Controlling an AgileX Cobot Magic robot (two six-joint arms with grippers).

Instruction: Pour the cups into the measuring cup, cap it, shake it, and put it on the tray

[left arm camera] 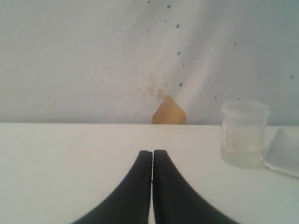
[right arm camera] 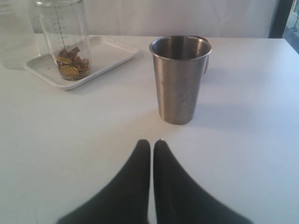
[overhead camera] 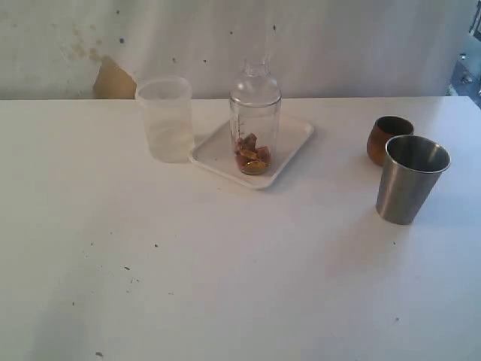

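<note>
Both raised | left claw (left arm camera: 152, 153) closed | right claw (right arm camera: 152, 143) closed, facing tumbler (right arm camera: 180, 79)

Four cups, one cap (overhead camera: 255, 84), one tray (overhead camera: 294, 134), one table (overhead camera: 225, 286).
On the right: one steel tumbler (overhead camera: 409, 179) and, just beyond it, one brown wooden cup (overhead camera: 385, 138). Far middle: one clear measuring cup (overhead camera: 255, 128). Left of it: one frosted plastic cup (overhead camera: 165, 120). Inside the measuring cup is one small heap of brown and gold pieces (overhead camera: 252, 156), too jumbled to count.
</note>
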